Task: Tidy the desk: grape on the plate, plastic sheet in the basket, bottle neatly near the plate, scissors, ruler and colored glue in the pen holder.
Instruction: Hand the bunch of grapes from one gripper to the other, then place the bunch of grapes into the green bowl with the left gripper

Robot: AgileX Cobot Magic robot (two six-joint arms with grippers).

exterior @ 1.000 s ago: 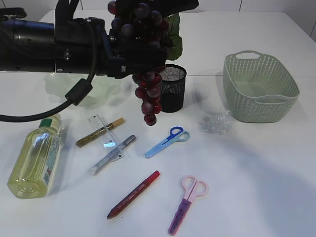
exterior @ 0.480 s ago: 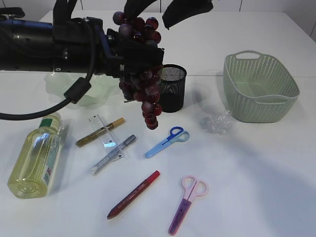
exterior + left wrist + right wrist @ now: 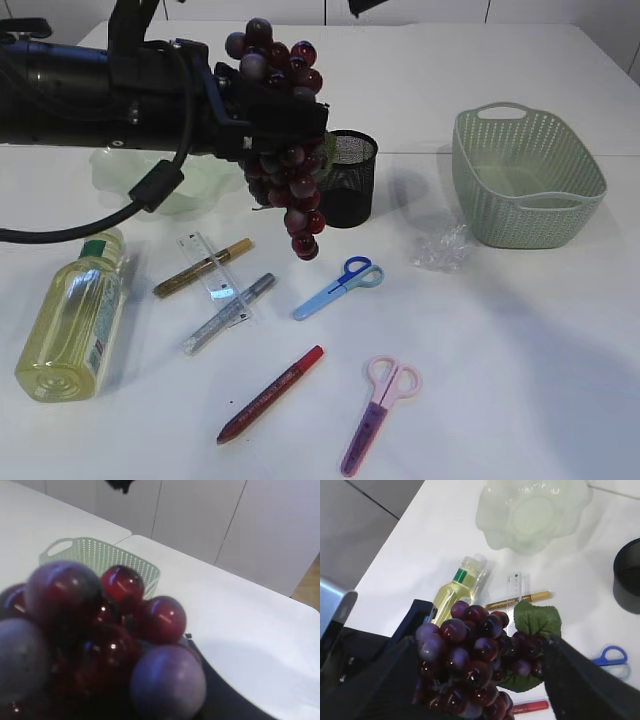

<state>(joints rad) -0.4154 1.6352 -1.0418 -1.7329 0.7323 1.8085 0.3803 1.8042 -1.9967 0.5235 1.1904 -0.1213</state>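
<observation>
Now that the right gripper (image 3: 477, 680) has let go and lifted away, its jaws standing wide above the bunch, the grape (image 3: 283, 140) hangs from the left gripper (image 3: 262, 120) alone, clamped tight, high over the table between the plate (image 3: 160, 180) near the far left edge and the pen holder (image 3: 349, 178). That looks like a handover finished; carrying the bunch to the plate seems next.

Grape (image 3: 285, 150): dark red & purple, green leaf (image 3: 536, 621). Plate (image 3: 165, 185) pale green, see-thru. Basket (image 3: 525, 175) sage green w/ woven dot pattern. Pen holder (image 3: 350, 180) black mesh. Bottle (image 3: 70, 320) yellow-green liquid, green cap. Scissors: one blue (image 3: 340, 287), one pink-purple (image 3: 380, 410). Glue pens: gold (image 3: 203, 267), silver (image 3: 228, 313), red (image 3: 270, 395). Ruler (image 3: 208, 268) clear. Table (image 3: 520, 350) white.
</observation>
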